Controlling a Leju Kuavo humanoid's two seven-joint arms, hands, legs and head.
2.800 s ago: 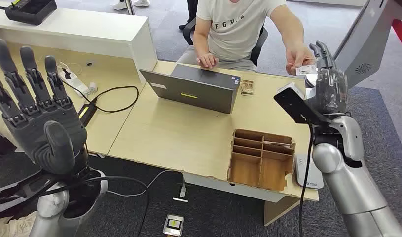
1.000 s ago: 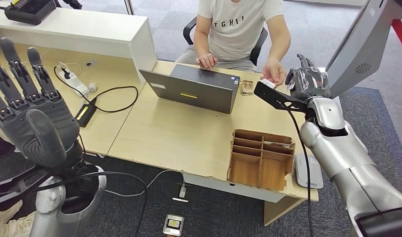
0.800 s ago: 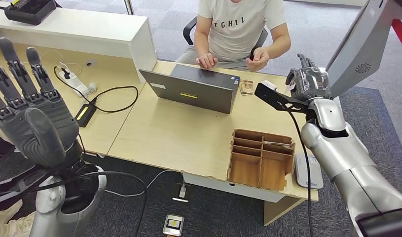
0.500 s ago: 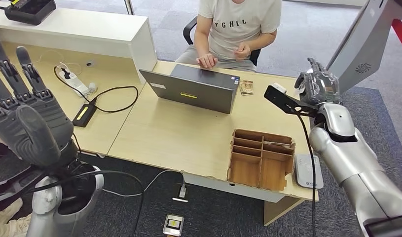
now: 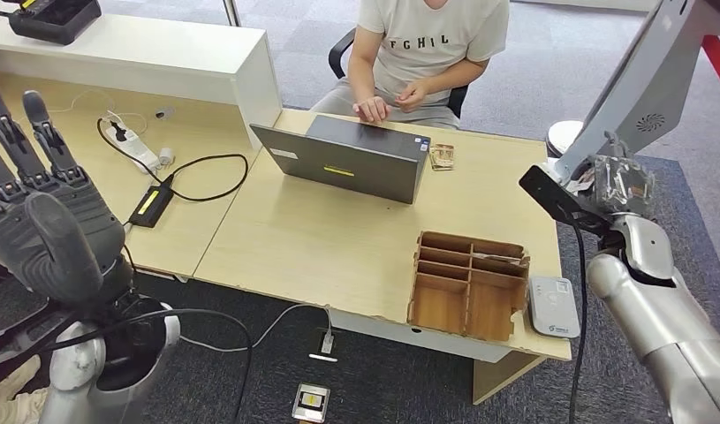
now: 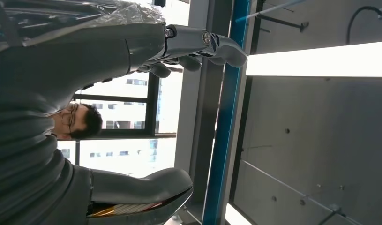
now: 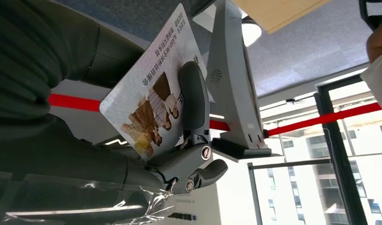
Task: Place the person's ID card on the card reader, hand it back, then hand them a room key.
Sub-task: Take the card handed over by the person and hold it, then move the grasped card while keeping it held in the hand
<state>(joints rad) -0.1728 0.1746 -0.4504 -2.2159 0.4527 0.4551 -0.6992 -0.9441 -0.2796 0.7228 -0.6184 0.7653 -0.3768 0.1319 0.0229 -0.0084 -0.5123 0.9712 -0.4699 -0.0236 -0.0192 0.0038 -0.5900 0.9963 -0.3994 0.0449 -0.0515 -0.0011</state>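
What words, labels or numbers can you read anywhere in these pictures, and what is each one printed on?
"FGHIL": on the front of the person's light T-shirt, in the head view.
Printed characters along the edges of the ID card held in the right hand: too small and turned to read.
Small blue mark on the white card reader: too small to read.
Yellow label on the laptop lid: blurred, unreadable.

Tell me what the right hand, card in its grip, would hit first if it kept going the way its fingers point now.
Probably the slanted grey kiosk stand. In the wrist view the right hand, holding the ID card, points towards it, and in the head view it sits just under the stand. Depth is unclear.
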